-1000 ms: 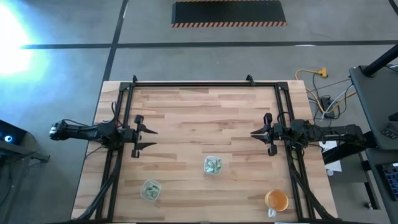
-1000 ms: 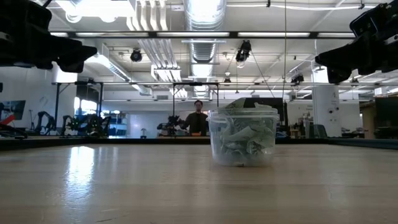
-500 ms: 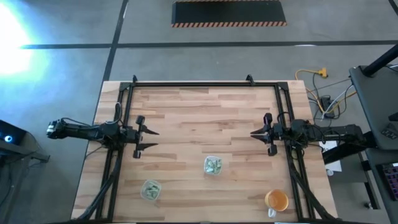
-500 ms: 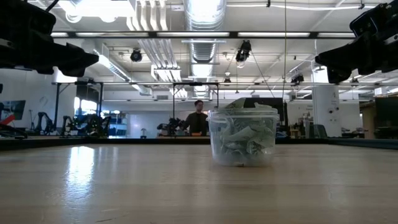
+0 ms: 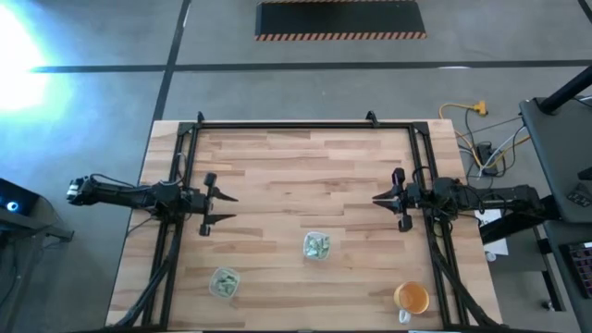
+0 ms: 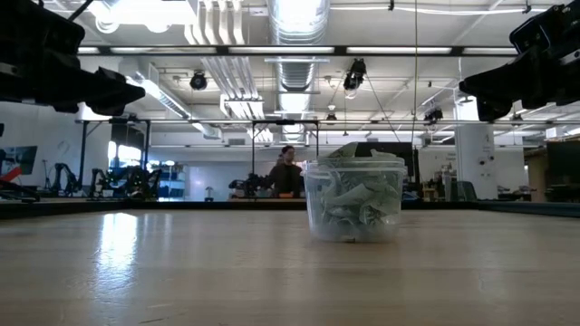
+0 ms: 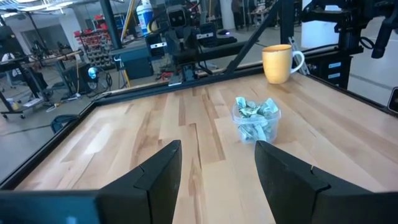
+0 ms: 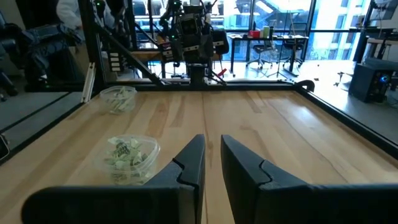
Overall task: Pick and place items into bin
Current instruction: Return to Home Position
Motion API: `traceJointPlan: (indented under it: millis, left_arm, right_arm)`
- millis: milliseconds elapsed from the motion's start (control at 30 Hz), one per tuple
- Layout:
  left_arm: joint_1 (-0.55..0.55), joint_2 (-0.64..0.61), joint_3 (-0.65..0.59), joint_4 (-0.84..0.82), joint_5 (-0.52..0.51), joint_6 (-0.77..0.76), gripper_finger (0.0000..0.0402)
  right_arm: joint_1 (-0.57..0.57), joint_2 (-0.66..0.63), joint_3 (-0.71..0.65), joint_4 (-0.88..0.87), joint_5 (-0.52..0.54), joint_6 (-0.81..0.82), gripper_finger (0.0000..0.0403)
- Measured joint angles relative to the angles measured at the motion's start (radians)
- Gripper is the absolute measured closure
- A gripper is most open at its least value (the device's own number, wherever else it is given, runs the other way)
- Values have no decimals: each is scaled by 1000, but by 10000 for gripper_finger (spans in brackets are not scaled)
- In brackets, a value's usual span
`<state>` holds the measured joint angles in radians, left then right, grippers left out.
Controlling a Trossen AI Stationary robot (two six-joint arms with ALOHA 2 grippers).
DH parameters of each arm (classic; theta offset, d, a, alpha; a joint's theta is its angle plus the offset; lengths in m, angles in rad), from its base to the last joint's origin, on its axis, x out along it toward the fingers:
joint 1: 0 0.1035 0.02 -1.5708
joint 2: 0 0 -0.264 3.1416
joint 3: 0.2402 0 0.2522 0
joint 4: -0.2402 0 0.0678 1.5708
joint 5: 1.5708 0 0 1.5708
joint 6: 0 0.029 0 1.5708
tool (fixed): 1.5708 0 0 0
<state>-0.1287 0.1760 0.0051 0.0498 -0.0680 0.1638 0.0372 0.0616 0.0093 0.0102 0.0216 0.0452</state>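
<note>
Pieces of crumpled green-and-white wrapper were seen packed inside two clear cups on the wooden table. One cup was placed just below the centre of the high view. The other cup was placed at the lower left of that view, well apart from the first. A yellow mug was set in the lower right corner of the table.

The left gripper was held at the middle left of the high view. Its fingers were partly open, and nothing was grasped between them. The right gripper was held at the middle right, pointed toward the left one. Its fingers were drawn nearly together with only a narrow slit left, and nothing was gripped. Both grippers were positioned well apart from the cups.

In the low view the dark arms were shown in the upper corners, above the table top. A person was seen far behind, near the middle of the frame.
</note>
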Motion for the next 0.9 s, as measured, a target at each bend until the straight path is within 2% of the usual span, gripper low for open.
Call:
traceJointPlan:
  millis: [900]
  left_arm:
    - [0, 26, 0, 0, 2, 0, 214]
  right_arm:
    - [0, 0, 0, 0, 0, 0, 360]
